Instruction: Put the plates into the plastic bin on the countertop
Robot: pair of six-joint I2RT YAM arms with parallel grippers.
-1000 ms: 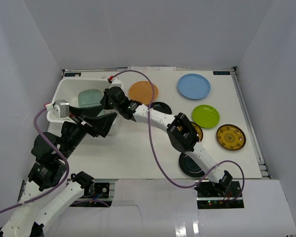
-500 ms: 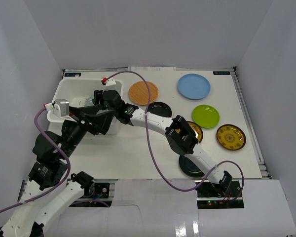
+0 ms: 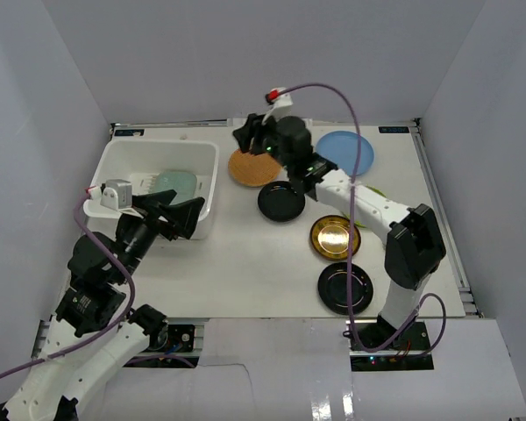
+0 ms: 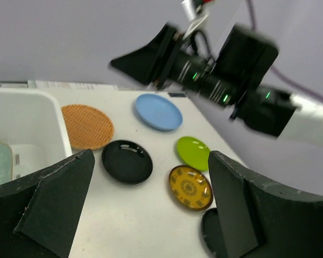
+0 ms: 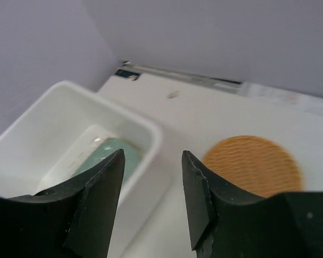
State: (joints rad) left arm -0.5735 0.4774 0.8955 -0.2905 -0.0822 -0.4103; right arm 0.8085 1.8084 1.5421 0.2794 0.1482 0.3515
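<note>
R claw (image 5: 152, 157) is hanging above the far-centre desk (image 3: 245, 263), fingers part open, gripping nothing. L claw (image 4: 145, 164) is hovering by the near-right corner of the plastic bin (image 3: 123, 153), also released and empty.

Bin is sitting far left w/ the pale-green divided plate (image 3: 177, 182) lying inside. The other plates are out on the desk:
- tan woven plate (image 3: 252, 167), just right of the bin
- black plate (image 3: 280, 201), next to it on the near side
- gold plate (image 3: 335, 237) and second black plate (image 3: 345, 288), nearer, centre-right
- blue plate (image 3: 351, 153), far right, partly behind the R arm
- lime plate (image 4: 194, 152) and patterned gold plate (image 4: 190, 187), showing in the L wrist view

Key relation: the tan plate is lying flat below the R claw, offset to the right of its fingertips, which are pointing left toward the bin. The plate is round, so no long axis and prob. any approach angle works. R arm is nearer; L claw is well apart. I judge the R claw is needing to drop and shift right to pinch an edge. From there the bin is a short carry left.
</note>
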